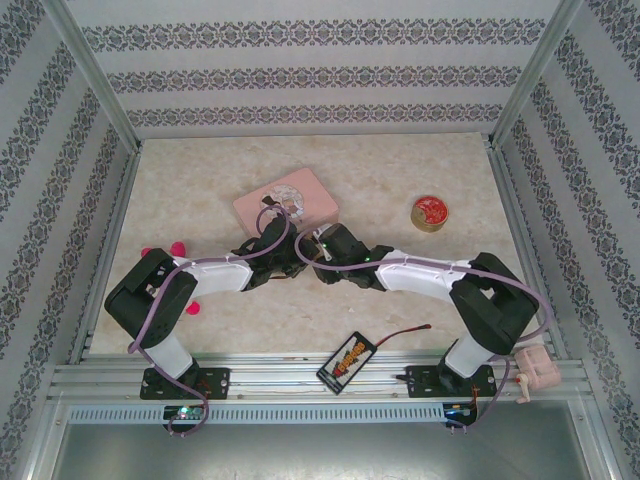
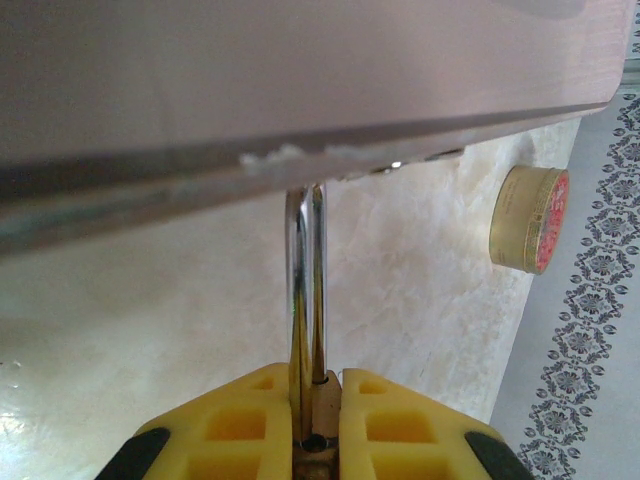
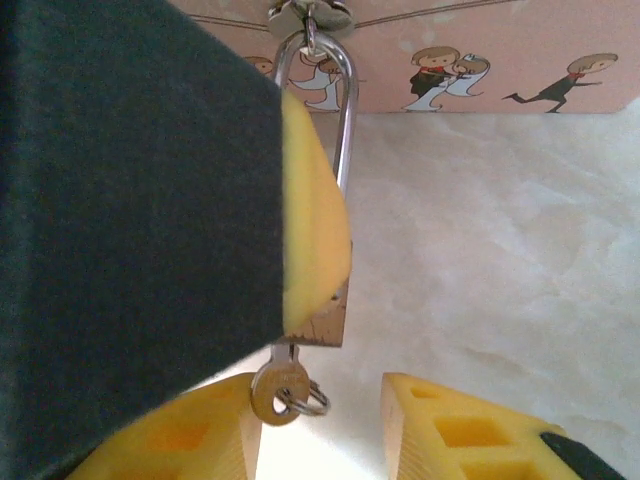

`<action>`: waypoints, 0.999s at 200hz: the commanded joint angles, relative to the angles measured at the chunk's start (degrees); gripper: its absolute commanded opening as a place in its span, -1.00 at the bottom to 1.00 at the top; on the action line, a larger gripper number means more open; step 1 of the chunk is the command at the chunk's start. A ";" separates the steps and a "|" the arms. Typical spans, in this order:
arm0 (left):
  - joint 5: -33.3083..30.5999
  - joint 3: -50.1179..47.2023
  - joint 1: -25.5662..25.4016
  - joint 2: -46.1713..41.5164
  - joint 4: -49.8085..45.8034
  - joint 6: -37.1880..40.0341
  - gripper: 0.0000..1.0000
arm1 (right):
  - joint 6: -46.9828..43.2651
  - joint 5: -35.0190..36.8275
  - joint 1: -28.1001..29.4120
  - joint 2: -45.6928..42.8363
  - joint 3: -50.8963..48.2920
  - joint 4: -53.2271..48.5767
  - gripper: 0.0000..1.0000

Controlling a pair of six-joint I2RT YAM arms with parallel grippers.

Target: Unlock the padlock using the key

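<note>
Sticking out beneath one padlock (image 3: 334,318) is one key (image 3: 279,389).

- A pink cartoon-printed tin (image 1: 318,195) lay on the marbled table (image 1: 420,300).
- A round red-lidded tin (image 1: 430,213) sat well to its right.
- A black gadget (image 1: 346,362), possibly a phone, rested at the near edge.

In the top view you have the flat tin (image 1: 310,190) at upper centre of the counter (image 1: 200,190), with the round tin (image 1: 430,213) well apart to its right. The padlock (image 3: 330,325) is hooked to the flat tin, its body between the left fingers (image 2: 400,420). In the right wrist view the key (image 3: 280,385) sticks out under the padlock at bottom centre, between the right fingers (image 3: 450,430).
</note>
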 commanded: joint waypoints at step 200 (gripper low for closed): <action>0.90 -0.17 0.31 -2.13 -1.59 -0.27 -0.20 | 23.79 -42.71 -18.72 7.46 -5.68 21.88 -1.00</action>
